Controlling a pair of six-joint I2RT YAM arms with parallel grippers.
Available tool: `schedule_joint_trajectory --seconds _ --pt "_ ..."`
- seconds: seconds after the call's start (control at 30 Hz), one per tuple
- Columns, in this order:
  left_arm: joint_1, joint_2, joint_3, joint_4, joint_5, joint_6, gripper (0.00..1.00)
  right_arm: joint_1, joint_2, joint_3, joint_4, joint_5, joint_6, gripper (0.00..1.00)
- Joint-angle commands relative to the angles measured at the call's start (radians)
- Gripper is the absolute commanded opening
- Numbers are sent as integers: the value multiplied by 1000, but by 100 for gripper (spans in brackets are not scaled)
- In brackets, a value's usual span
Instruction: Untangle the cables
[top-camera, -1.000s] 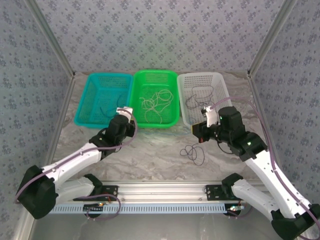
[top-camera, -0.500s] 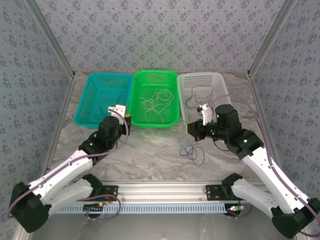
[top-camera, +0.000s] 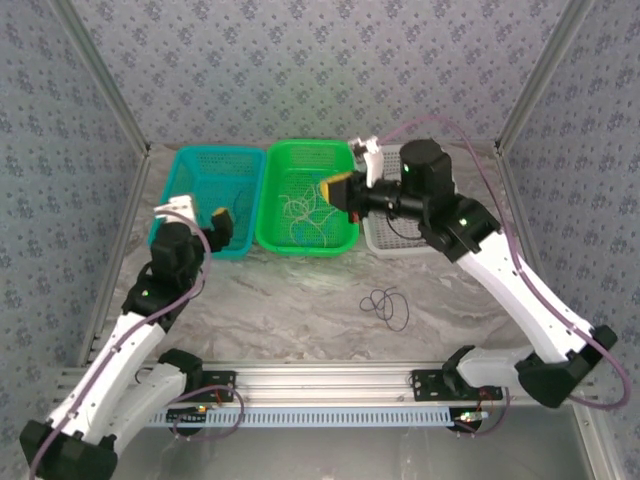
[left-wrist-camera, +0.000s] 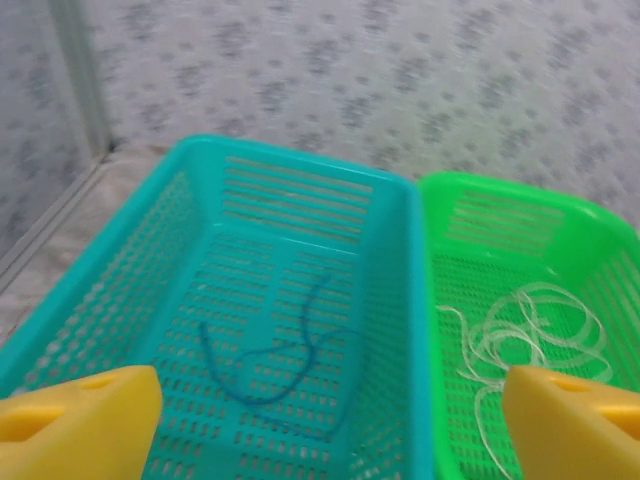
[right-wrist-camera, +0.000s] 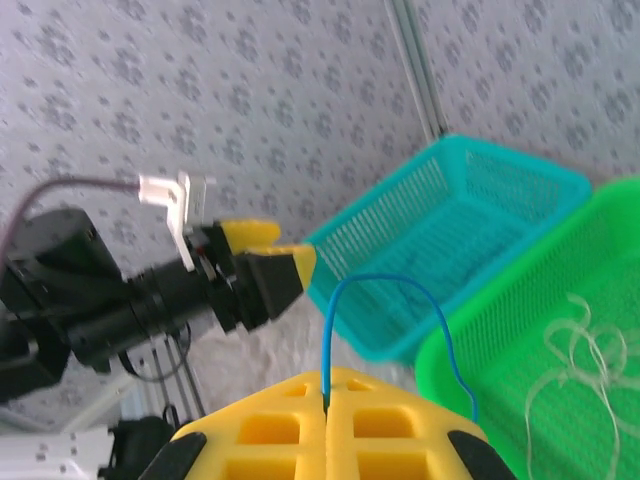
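The right hand (right-wrist-camera: 327, 400), clamped on a blue cable (right-wrist-camera: 395, 300), hovers over the green basket's (top-camera: 308, 144) 2 o'clock corner. The left hand (left-wrist-camera: 325, 425), fingers spread wide, is at the teal basket's (left-wrist-camera: 300, 160) 6 o'clock edge. That basket holds a loose blue cable (left-wrist-camera: 270, 370). Whitish cables (left-wrist-camera: 530, 325) lie in the green one, and a dark cable (top-camera: 386, 306) on the surface (top-camera: 300, 300).

Table (top-camera: 300, 325) holds three baskets (top-camera: 300, 249) (side by side), one dark cable (top-camera: 386, 303).

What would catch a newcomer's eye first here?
A teal basket, green basket and white basket line the back of the table. The right pincer, above the green one, is shut on a blue cable arcing from its tips, while the left pincer gapes wide before the teal one. A dark cable lies looped on the table.
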Motion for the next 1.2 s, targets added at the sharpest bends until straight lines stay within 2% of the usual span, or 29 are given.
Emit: schedule_joint_trajectory --seconds 0.0,0.1,0.27,0.43,0.57,0.63,0.7,0.77,0.87,0.93,1.03,1.17 --pt "94 -60 -38 -79 28 -125 94 4 142 110 103 -49 29 0" --pt "159 -92 -73 -87 65 -153 99 2 290 216 232 -108 107 0" --pt "200 -88 -102 -103 87 -181 99 11 577 481 386 -203 252 0" --pt "209 -83 -118 -80 105 -185 99 18 833 760 438 -239 372 0" --pt "215 -90 -131 -79 95 -186 99 28 1037 1013 348 -196 392 0" --pt "216 -100 -139 -80 95 -191 100 28 1117 1072 331 -162 413 0" --pt "218 -116 -151 -80 97 -196 99 28 1174 1067 344 -120 447 15" --pt "218 -134 -166 -75 106 -199 99 31 1234 1056 364 -104 493 24" --pt "218 -144 -177 -76 116 -197 99 38 1317 1052 415 -122 582 53" --pt "218 -143 -178 -82 124 -198 100 47 1355 1053 446 -141 627 55" --pt "218 -143 -176 -88 135 -201 99 58 1361 1057 437 -160 628 76" --pt "218 -147 -174 -88 153 -211 99 56 1299 1047 413 -195 598 78"
